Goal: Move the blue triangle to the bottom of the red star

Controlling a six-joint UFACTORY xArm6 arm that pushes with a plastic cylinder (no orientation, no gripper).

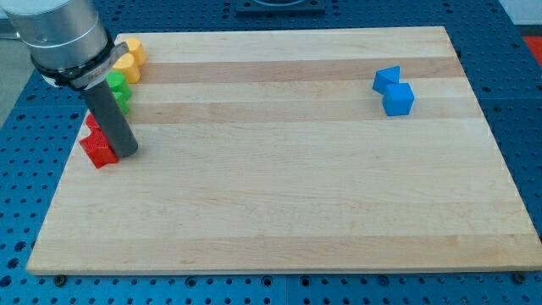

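Note:
Two blue blocks touch each other at the view's upper right: the smaller, upper one (387,79) looks like the blue triangle, and the lower one (398,99) is a blue cube. A red block (98,151), star-like, lies at the board's left edge, with a second red block (91,123) partly hidden just above it. My tip (127,153) rests on the board against the right side of the lower red block, far to the left of the blue blocks.
Two green blocks (118,91) and two yellow blocks (129,59) are stacked up the view near the board's top-left corner, partly hidden behind the rod and arm (63,34). The wooden board (288,195) lies on a blue perforated table.

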